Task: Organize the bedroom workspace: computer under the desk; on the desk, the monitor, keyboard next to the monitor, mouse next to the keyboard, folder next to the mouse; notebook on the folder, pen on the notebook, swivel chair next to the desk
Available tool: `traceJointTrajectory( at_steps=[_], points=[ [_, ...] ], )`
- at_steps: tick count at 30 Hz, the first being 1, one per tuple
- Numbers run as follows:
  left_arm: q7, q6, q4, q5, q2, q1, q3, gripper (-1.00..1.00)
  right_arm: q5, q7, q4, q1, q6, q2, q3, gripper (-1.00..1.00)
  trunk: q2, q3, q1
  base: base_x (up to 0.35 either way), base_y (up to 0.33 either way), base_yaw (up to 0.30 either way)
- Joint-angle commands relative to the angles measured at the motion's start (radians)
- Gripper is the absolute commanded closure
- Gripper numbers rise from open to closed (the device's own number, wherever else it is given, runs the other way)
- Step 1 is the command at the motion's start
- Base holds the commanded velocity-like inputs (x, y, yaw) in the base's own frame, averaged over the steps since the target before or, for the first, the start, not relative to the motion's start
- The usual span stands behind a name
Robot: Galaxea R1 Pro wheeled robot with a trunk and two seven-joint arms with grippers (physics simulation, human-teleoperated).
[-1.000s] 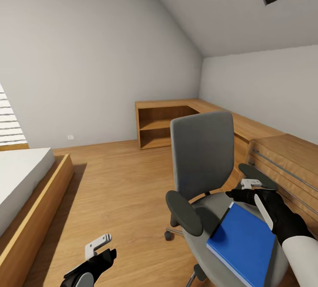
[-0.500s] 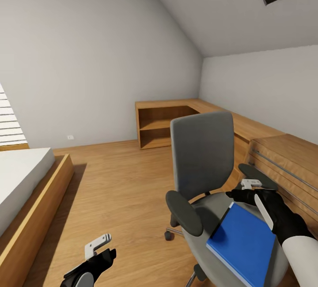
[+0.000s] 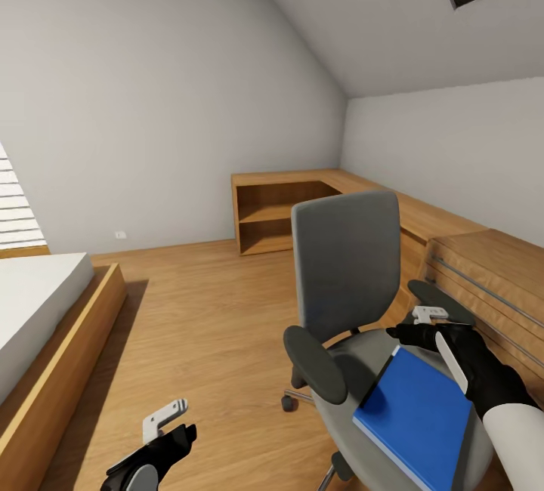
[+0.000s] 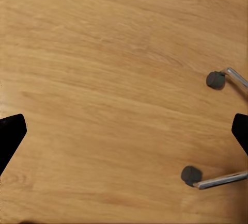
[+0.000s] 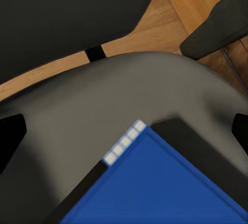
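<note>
The swivel chair [image 3: 347, 264] stands at centre right, its grey back upright and its black armrests out to the sides. On its grey seat [image 5: 103, 105] lies the blue folder [image 3: 415, 415], flat, with one corner toward the chair back. My right gripper [image 3: 438, 336] hovers open just above that far corner of the folder [image 5: 165, 182], its fingers spread wide and nothing between them. My left gripper [image 3: 170, 427] hangs low over the wooden floor to the left of the chair, open and empty [image 4: 124, 133].
A low light-wood shelf unit [image 3: 279, 211] runs along the back wall and down the right side to a dresser [image 3: 491, 272]. A bed on a wood frame [image 3: 53, 340] lies at the left. The chair's chrome legs and casters [image 4: 216, 79] are near my left gripper.
My left gripper has shifted slightly to the left. The right gripper, chair and folder have not moved.
</note>
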Motion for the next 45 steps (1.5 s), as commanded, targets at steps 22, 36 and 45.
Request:
traceJointTrajectory(
  at_steps=[22,36,45],
  points=[
    [0.0,0.001,0.004,0.013,0.001,-0.001,0.015,-1.0,-0.005,0.0,0.0,0.0,0.02,0.0,-0.003,-1.0,-0.064,-0.029,0.034,0.027,0.0,0.0],
    [0.0,0.001,0.002,0.009,0.002,-0.001,0.015,-1.0,-0.004,-0.002,0.002,0.0,0.032,0.0,-0.004,-1.0,-0.064,-0.029,0.034,0.084,0.0,0.0],
    [0.003,0.001,0.002,0.009,0.001,-0.001,0.016,-1.0,-0.004,-0.003,0.002,0.0,0.033,0.0,-0.004,-1.0,-0.113,-0.051,0.061,0.004,0.0,0.0]
  ],
)
